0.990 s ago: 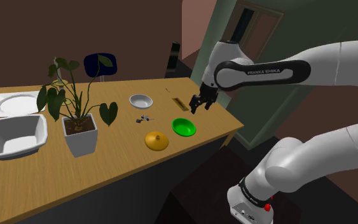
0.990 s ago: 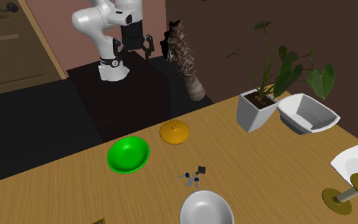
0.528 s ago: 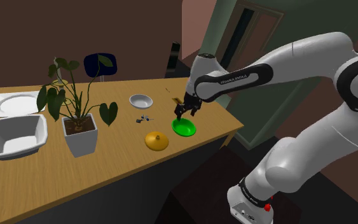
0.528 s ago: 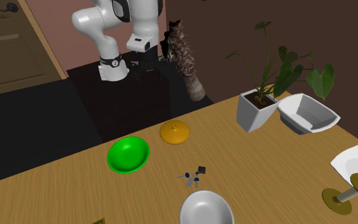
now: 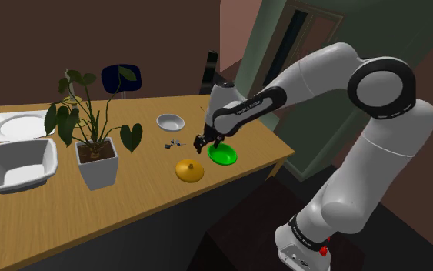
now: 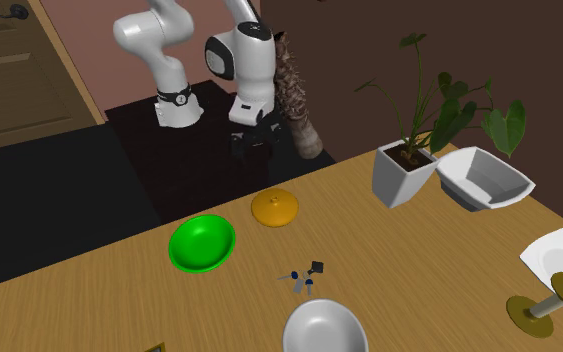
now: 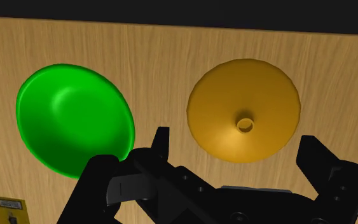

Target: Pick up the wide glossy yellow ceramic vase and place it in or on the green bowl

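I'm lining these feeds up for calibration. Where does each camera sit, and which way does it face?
Shoulder view: beside the stand, looking down across the table toward the green bowl; the whole arm shows.
Second exterior view: across the table, facing the stand; arm and hand show.
Wrist view: on the hand, looking down at the yellow vase; both open fingers show.
All three share the green bowl and yellow vase.

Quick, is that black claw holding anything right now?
Gripper: open, holding nothing; the yellow vase lies ahead of it, untouched.
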Available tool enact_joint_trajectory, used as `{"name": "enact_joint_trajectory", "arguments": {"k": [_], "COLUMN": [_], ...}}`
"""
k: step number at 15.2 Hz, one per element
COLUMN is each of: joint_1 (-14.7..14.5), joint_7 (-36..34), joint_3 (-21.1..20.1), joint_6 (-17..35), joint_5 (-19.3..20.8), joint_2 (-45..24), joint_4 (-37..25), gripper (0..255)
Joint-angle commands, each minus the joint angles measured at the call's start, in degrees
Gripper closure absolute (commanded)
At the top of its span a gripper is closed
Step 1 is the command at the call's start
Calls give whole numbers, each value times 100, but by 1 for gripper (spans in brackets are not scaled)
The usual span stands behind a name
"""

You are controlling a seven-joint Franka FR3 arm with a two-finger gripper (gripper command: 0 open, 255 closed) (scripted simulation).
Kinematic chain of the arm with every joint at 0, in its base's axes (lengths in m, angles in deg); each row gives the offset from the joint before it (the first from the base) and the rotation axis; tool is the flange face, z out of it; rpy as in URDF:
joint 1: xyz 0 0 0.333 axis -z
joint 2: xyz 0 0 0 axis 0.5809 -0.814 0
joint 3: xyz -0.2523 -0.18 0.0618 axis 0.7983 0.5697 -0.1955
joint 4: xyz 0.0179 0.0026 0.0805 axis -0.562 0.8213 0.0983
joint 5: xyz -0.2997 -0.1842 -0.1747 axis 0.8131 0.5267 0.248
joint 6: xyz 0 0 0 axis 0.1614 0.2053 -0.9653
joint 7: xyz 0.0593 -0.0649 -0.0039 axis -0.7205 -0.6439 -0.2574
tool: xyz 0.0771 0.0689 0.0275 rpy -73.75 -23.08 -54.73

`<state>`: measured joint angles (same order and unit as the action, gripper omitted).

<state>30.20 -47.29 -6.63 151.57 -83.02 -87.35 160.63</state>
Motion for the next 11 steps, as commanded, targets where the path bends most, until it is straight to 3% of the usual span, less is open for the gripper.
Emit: {"name": "enact_joint_trajectory", "arguments": {"k": [1, 7, 11], "joint_1": [-34, -177, -199], "joint_7": [-82, -289, -320], "joint_3": [-9, -2, 23], "joint_6": [210, 588, 779], "joint_5": [42, 136, 163], "joint_2": [-460, -1839, -2180], "joint_4": [-244, -1217, -1365], "gripper": [0, 0, 0]}}
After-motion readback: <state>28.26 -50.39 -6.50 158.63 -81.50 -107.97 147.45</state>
